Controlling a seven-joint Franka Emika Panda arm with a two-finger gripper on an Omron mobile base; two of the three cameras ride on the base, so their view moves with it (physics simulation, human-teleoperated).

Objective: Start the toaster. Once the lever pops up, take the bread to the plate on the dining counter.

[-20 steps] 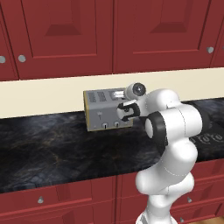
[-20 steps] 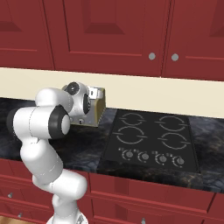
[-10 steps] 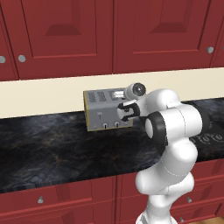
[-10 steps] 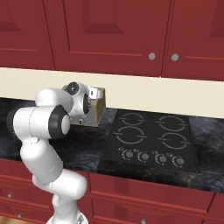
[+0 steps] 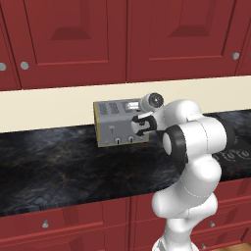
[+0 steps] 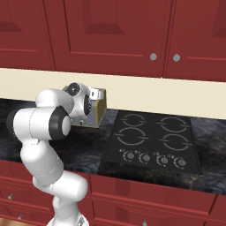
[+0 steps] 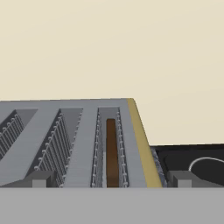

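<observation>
On the black marbled worktop (image 5: 59,166), against the cream wall (image 5: 49,110):

Toaster: a boxy silver-grey metal four-slot toaster with brassy yellow edges (image 5: 113,123) stands at the back of the worktop, under the red wooden wall cabinets (image 5: 127,39). In the right base view its brassy side (image 6: 99,108) faces the black four-ring glass hob (image 6: 152,143), which lies just beside it.

Front of toaster: in the left base view two small knobs (image 5: 123,139) sit low on the front face (the right part of that face is hidden behind the robot's hand, so the right-hand slider tab cannot be made out).

Bread: a small dark brown slice (image 7: 112,151) stands on edge, sunk in the slot next to the yellow edge, between the wire guides; its top lies below the slot's rim.

Other slots: the ones further from the yellow edge (image 7: 59,146) show bare wire guides.

Gripper: the dark two-finger gripper (image 7: 109,179) is at the toaster's front upper edge, jaws spread wide and holding nothing. In the hand view one fingertip (image 7: 40,179) rises before the toaster's top and the other (image 7: 181,178) past the yellow edge, over the worktop; the bread slot lies between them.

Arm: the white arm with dark joints (image 5: 196,162) bends forward over the worktop from the base to the toaster.

Below the worktop: red drawers with small round metal knobs (image 5: 45,224).
</observation>
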